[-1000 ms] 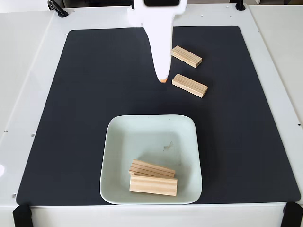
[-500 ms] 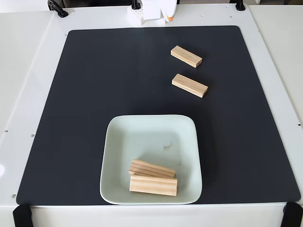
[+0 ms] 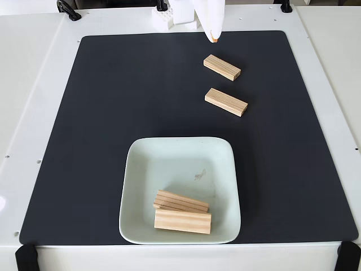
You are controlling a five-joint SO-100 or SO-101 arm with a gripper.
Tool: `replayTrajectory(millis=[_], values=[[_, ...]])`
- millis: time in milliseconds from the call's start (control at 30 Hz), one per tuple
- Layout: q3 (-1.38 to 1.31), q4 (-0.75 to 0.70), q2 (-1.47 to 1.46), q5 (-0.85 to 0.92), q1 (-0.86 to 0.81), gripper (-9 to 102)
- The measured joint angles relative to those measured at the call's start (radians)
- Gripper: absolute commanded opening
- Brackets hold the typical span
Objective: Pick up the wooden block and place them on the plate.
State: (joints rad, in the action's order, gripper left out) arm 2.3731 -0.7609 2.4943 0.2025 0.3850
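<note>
On the near part of the plate point(image 3: 179, 152), two wooden blocks lie side by side and touching: one point(image 3: 181, 201) turned on its edge with its grain lines up, the other point(image 3: 183, 221) flat and just nearer the plate's front rim. That makes half the job done, by the look of things. Beyond the plate, up and to the right in the fixed view, two more blocks wait on the black mat point(image 3: 101, 124): one point(image 3: 225, 101) nearer the plate, the last point(image 3: 221, 67) further back, both angled the same way and apart from each other. Above that far block, at the mat's back edge on the white tabletop point(image 3: 34, 84), the gripper point(image 3: 212, 38) pokes into view as a white, orange-tipped point. It carries nothing and touches no block; how wide the jaws stand cannot be told from here. Two pick-ups remain.
</note>
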Motion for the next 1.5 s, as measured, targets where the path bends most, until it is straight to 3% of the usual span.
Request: replayTrajectory(millis=[167, 400, 600, 767, 967, 1133, 1267, 1500], values=[[0.003, -0.071, -0.037, 0.239, 0.031, -1], [-0.204, -0.37, -0.244, 0.681, 0.095, 0], [-0.422, -0.577, -0.433, 1.157, 0.095, 0], [-0.492, -0.641, -0.489, 1.557, 0.086, 0], [-0.492, -0.724, -0.489, 1.566, 0.095, 2], [-0.492, -0.765, -0.479, 1.536, 0.087, 21], [-0.459, -0.765, -0.446, 1.571, 0.083, 32], [-0.336, -0.669, -0.445, 1.661, 0.083, 38]])
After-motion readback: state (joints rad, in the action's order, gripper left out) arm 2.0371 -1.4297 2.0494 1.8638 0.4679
